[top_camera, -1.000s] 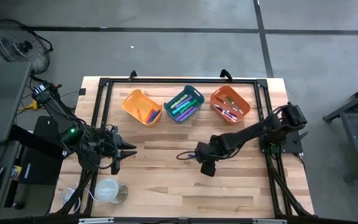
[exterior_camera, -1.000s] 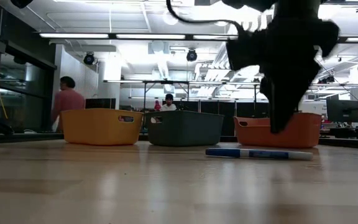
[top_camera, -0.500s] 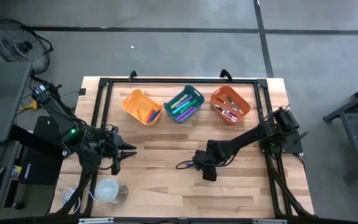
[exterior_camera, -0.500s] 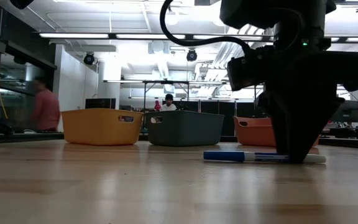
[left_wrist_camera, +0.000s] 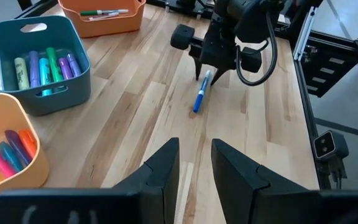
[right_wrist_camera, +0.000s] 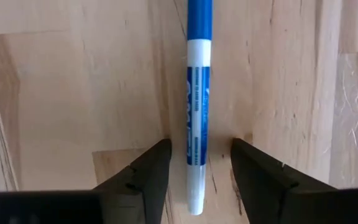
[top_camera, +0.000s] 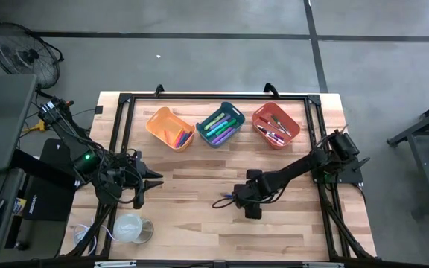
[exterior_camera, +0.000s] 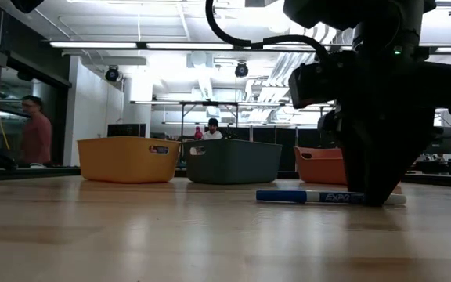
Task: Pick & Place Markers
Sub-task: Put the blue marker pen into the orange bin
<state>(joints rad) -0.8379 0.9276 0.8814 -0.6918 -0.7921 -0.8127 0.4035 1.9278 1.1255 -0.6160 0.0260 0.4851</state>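
Observation:
A marker with a blue cap and a white barrel lies flat on the wooden table, also seen in the low view and the left wrist view. My right gripper points down over it, open. Its fingertips are on the table at either side of the barrel near the tail end, with a gap on each side. My left gripper waits open over the table's left part. Many coloured markers lie in the three bins.
Three bins stand in a row near the far edge: a yellow-orange one, a teal one and an orange one. A white round cup-like thing sits at the near left corner. A black frame rims the table. A person walks in the room behind.
My right gripper has moved toward the near edge and come down until its open fingers stand on the table astride the marker. The marker has shifted a little toward the near edge. The person in the background has walked to the left.

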